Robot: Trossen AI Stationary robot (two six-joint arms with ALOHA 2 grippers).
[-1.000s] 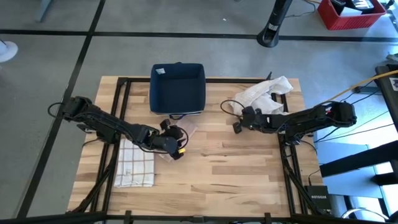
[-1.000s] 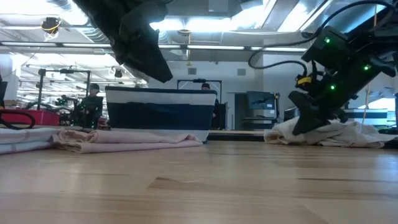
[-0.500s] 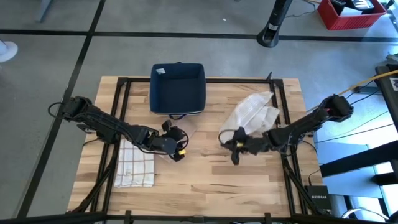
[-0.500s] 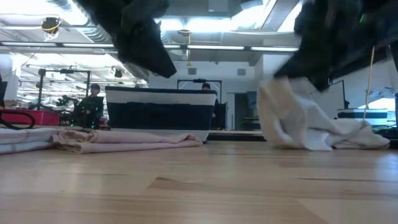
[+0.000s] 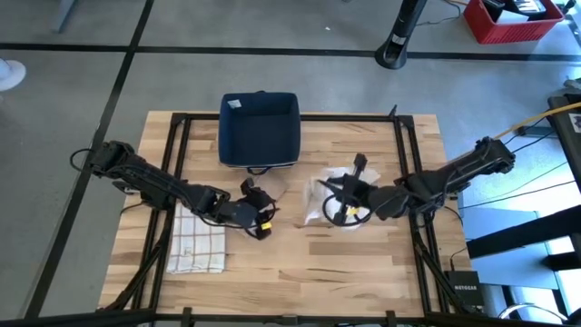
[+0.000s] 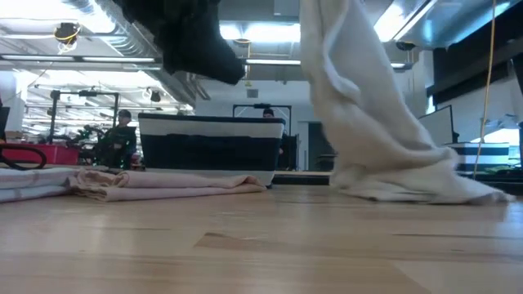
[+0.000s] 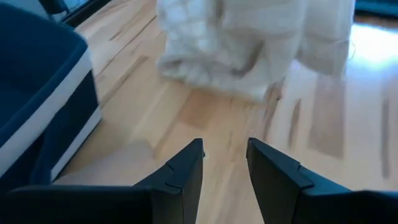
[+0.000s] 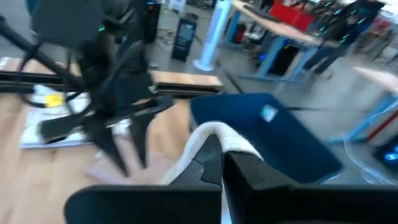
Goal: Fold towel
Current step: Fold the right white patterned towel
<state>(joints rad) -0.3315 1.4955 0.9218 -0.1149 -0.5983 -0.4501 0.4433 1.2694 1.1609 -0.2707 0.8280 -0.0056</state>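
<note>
Limp, light white cloth towel drapes from the clenched right hand mid-worktop; best gripped at corners, while the left hand stands half-open, empty.

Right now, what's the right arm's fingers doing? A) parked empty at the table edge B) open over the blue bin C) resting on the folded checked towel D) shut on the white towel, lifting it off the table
D: the right gripper has its fingers pinched shut on the white towel, which hangs from above down to the table in the low view.
</note>
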